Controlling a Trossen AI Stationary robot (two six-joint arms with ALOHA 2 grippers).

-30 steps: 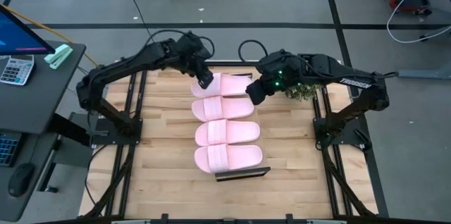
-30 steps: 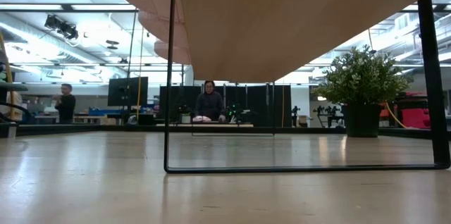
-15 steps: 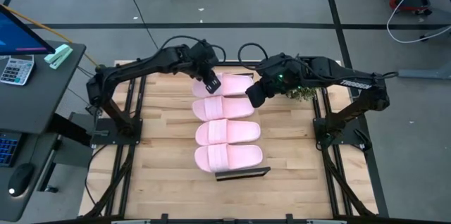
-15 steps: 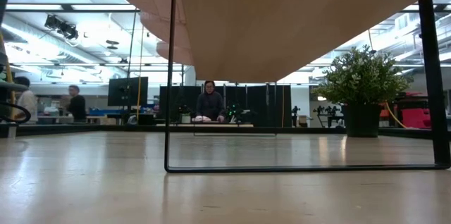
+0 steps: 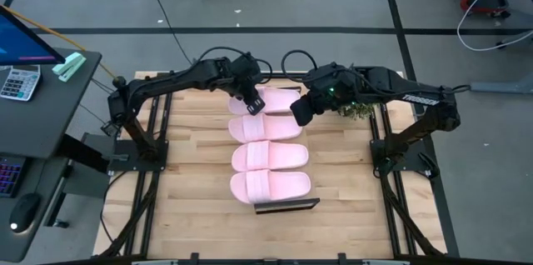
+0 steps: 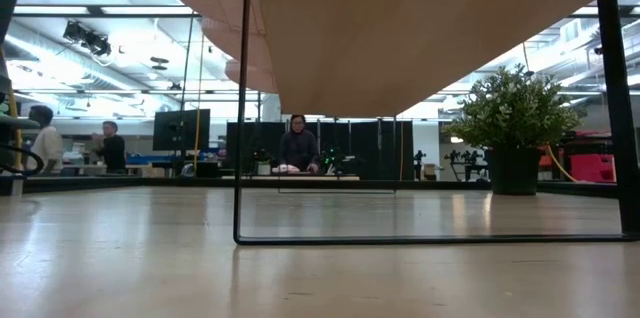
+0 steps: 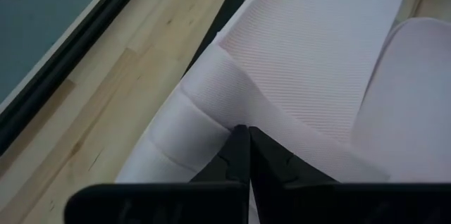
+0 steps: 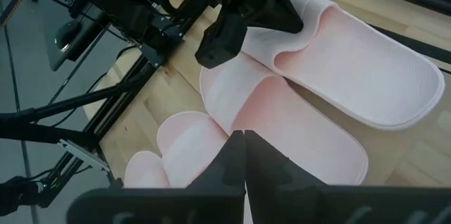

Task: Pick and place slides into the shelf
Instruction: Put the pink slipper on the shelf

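Nearby, a potted plant (image 5: 356,108) sits beside the shelf (image 5: 286,205). Four slides (image 5: 268,155) line it. Left claw (image 5: 254,105) and right claw (image 5: 301,113), both pressed together, flank the end slide (image 5: 279,98).

A plank-patterned wooden tabletop (image 5: 191,173) carries a long, narrow shelf (image 5: 287,205), a pale panel in a thin black frame that runs down the middle of the table. Four pale pink slides (image 5: 271,155) lie on the shelf in a row, one after another, each set crosswise to the shelf's length and close against the next. Only the near end of the shelf shows bare beyond the last slide. From table height, the shelf's black frame (image 6: 241,108) stands on the wood, with the panel raised above it. A small potted plant (image 5: 358,108) sits at the table's far right corner.
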